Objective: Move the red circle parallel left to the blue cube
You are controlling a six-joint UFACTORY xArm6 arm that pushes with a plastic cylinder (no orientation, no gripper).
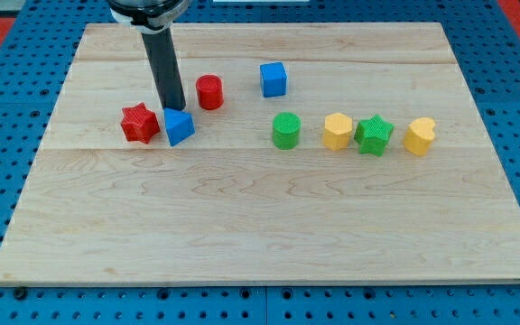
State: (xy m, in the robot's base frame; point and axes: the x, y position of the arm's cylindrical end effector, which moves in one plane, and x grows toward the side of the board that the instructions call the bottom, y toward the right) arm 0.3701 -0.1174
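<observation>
The red circle [209, 92] stands on the wooden board, left of the blue cube [273, 79] and slightly lower in the view. My tip [173, 108] is at the end of the dark rod, just left of the red circle and right above a blue triangular block [180, 127]. A red star [139, 124] lies left of the tip. The tip is apart from the red circle by a small gap.
A green cylinder [285, 131], a yellow hexagon block [337, 131], a green star [374, 135] and a yellow heart-like block [420, 136] sit in a row on the view's right. The board's edge [260, 284] borders blue pegboard.
</observation>
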